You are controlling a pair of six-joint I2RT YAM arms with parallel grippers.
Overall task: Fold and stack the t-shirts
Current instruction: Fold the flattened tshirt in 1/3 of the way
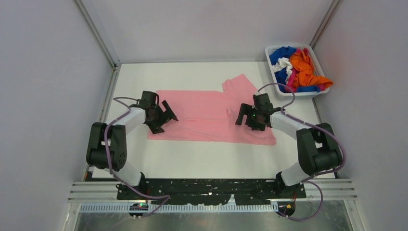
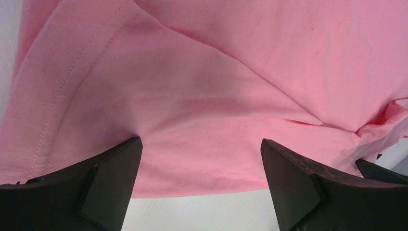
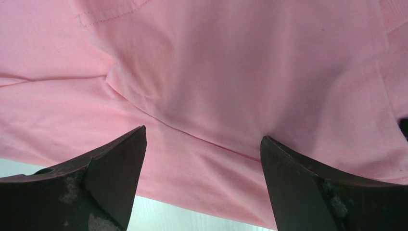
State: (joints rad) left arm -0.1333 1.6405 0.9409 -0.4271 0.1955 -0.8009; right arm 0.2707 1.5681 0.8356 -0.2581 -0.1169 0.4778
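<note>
A light pink t-shirt (image 1: 207, 115) lies spread on the white table, one sleeve sticking out toward the back right. My left gripper (image 1: 166, 118) stands open over its left end, fingertips pressing on the cloth (image 2: 202, 120) near the near hem. My right gripper (image 1: 244, 119) is open over the right part, its tips on the pink fabric (image 3: 207, 96) beside a fold line. Neither holds cloth between its fingers. More t-shirts, orange (image 1: 305, 70), blue (image 1: 280, 54) and white (image 1: 284, 64), sit heaped in the basket.
A white slotted basket (image 1: 315, 92) stands at the back right corner, a hot pink shirt (image 1: 291, 83) hanging in it. White walls close in the table on three sides. Bare table (image 1: 202, 159) lies between the shirt and the arm bases.
</note>
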